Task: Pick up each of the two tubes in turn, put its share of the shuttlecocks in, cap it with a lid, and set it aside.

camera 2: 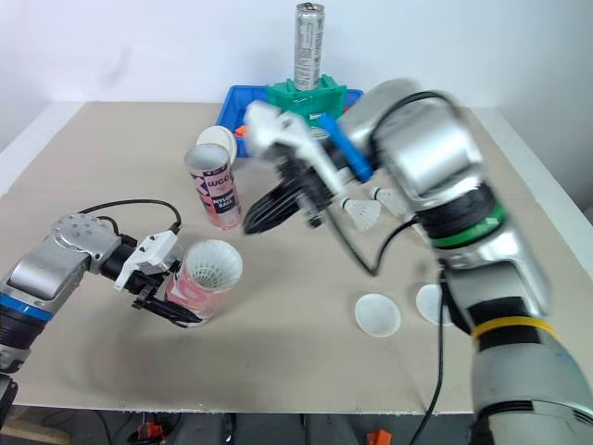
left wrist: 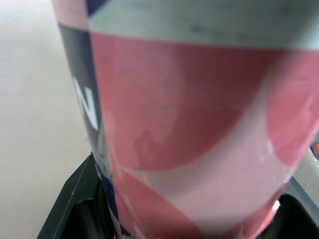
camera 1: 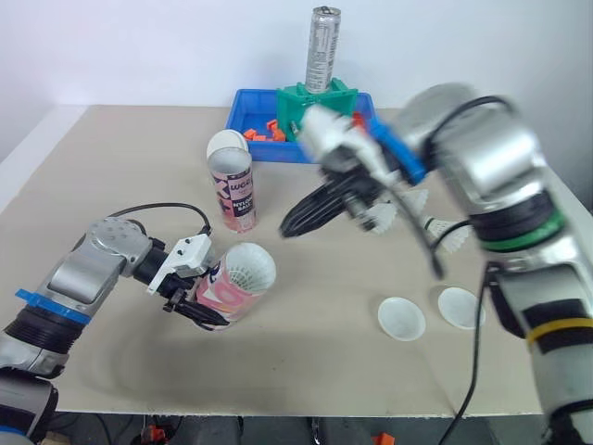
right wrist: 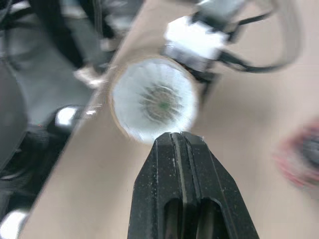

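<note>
The pink tube (camera 1: 227,287) is held by the left gripper (camera 1: 199,311) above the near left part of the desk (camera 1: 315,371). It is tilted, with its open mouth turned up and toward the robot's right. The black fingers are closed around the lower part of its body, as is seen in the left wrist view. A white shuttlecock (right wrist: 154,99) sits inside, its skirt at the mouth. The right gripper (right wrist: 175,140) is seen with its fingers pressed together and with nothing between them, pointed at this mouth from a little way off.

The tube is judged to be light and thin-walled. It is probably stiff along its length but easy to dent near the open rim, and its glossy print may be slippery. A hold on the lower body with moderate force therefore seems suitable, and the rim should be left free for the lid.

The second tube (camera 1: 233,195) stands upright farther back. Loose shuttlecocks (camera 1: 382,219) lie on the robot's right side. They are surely very light and their skirts are fragile, so they are better taken at the cork end. Two white lids (camera 1: 401,318) lie flat on the desk, near each other. Being thin and low, they may be hard to pinch, and the edge is the likely place to take them.
</note>
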